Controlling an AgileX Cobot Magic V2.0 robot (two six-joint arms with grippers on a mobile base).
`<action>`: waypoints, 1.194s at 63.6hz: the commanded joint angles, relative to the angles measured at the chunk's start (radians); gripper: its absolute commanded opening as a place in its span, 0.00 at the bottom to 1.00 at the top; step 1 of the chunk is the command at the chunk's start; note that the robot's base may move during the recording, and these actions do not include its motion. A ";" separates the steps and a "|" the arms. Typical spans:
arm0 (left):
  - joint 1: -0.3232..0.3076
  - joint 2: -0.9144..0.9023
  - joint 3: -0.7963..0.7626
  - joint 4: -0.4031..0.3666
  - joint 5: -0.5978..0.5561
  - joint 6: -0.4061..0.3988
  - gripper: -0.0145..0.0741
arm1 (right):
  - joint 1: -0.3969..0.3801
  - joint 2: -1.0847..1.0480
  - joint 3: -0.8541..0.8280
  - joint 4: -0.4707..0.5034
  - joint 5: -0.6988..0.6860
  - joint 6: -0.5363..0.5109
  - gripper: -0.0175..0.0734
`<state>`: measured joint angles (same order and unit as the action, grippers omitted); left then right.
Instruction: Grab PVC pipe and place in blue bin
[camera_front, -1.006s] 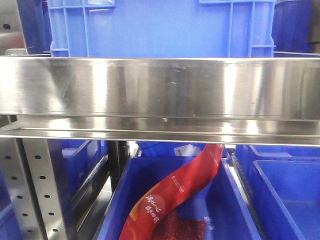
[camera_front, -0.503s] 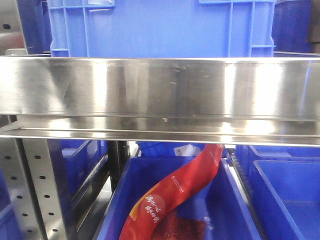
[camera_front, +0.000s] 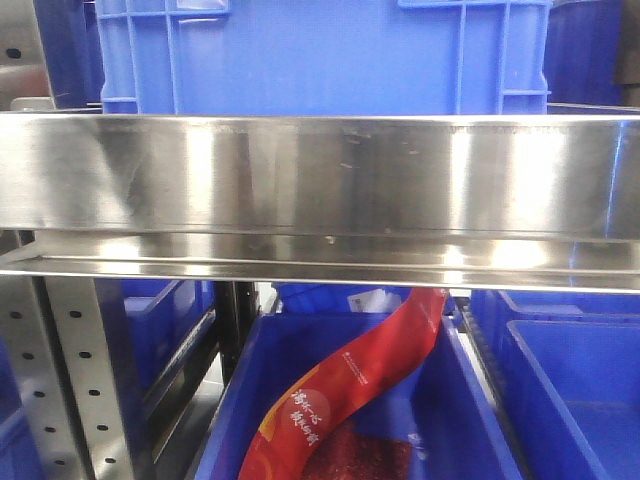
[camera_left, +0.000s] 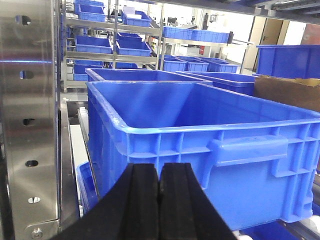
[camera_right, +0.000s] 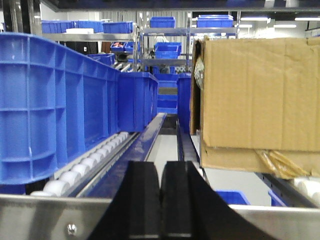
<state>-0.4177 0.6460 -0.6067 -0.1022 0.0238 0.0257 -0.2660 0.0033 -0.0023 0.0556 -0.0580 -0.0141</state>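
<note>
A wide steel shelf rail (camera_front: 320, 190) fills the middle of the front view, with a big blue bin (camera_front: 330, 55) sitting on the shelf above it. Only this view shows the lower level: a second blue bin (camera_front: 470, 420) under the rail, with a long red packet (camera_front: 350, 385) leaning across it and a red mesh bag (camera_front: 350, 458) at its bottom. Neither arm appears here.

The left wrist view shows the blue bin from close up, just beyond the fingers, its open top visible and its inside bare as far as can be seen. A perforated steel post (camera_left: 30, 120) stands to the left of the fingers. The left gripper (camera_left: 160, 200) has its two black fingers pressed together with nothing between them.

The right wrist view shows a cardboard box (camera_right: 255, 100) ahead and to the right of the fingers, and a roller track (camera_right: 95, 157) running away on the left beside a blue bin wall. The right gripper (camera_right: 160, 200) is likewise closed on nothing.

No PVC pipe shows in any view.
</note>
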 joint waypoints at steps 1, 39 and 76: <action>0.003 -0.007 -0.001 -0.008 -0.018 -0.007 0.04 | -0.005 -0.003 0.002 0.005 0.012 -0.006 0.01; 0.003 -0.007 -0.001 -0.008 -0.018 -0.007 0.04 | -0.005 -0.003 0.002 0.005 0.051 -0.006 0.01; 0.150 -0.225 0.244 0.057 -0.051 -0.001 0.04 | -0.005 -0.003 0.002 0.005 0.051 -0.006 0.01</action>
<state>-0.3219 0.5080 -0.4412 -0.0644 0.0000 0.0238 -0.2660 0.0033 -0.0023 0.0596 0.0073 -0.0160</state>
